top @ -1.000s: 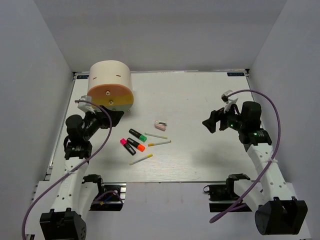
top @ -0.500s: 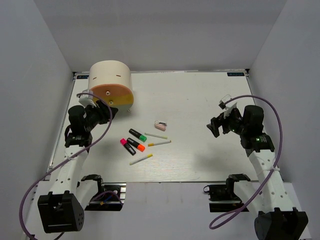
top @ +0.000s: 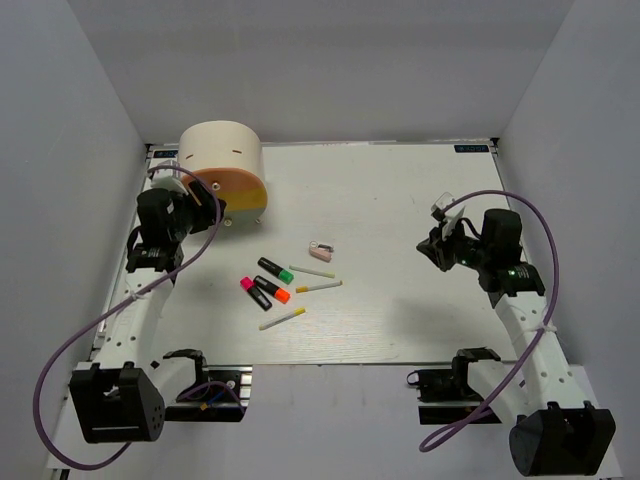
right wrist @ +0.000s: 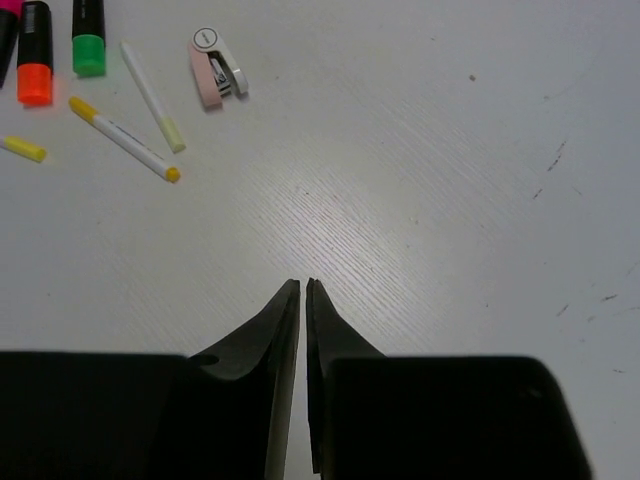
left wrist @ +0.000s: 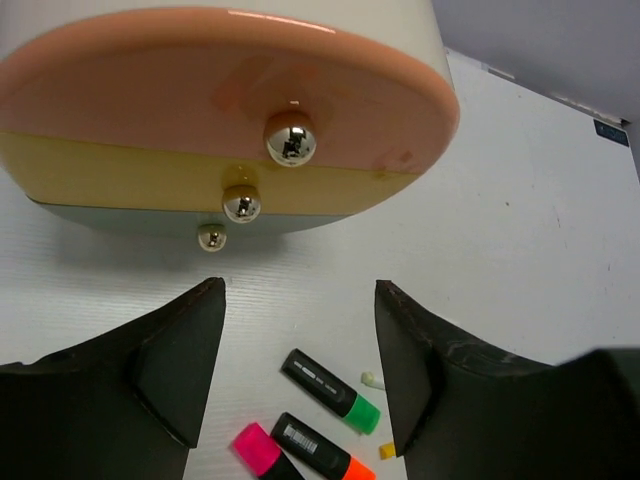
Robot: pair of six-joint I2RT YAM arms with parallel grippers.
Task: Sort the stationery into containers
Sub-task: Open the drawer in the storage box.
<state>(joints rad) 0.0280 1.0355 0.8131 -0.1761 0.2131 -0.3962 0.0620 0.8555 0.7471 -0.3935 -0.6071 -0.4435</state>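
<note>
The container, a cream drum organiser (top: 220, 165), stands at the back left; its orange-to-yellow face (left wrist: 220, 90) carries three shiny knobs (left wrist: 290, 138). My left gripper (top: 205, 198) hovers open and empty just in front of that face (left wrist: 300, 290). Green (top: 277, 269), orange (top: 271, 290) and pink (top: 254, 293) capped highlighters lie mid-table, with thin sticks (top: 318, 286) and a pinkish stapler beside them. Far to the right, my right gripper (top: 436, 250) is shut on nothing above bare table (right wrist: 302, 285). The right wrist view has the green highlighter (right wrist: 88, 30), the stapler and a stick (right wrist: 124, 138) at top left.
Grey walls enclose the white table (top: 400, 200) on three sides. The arm bases and purple cables (top: 540, 215) sit along the near edge.
My left gripper has swung back toward the organiser's face. My right gripper has shut its jaws and shifted slightly. The stationery has not moved.
</note>
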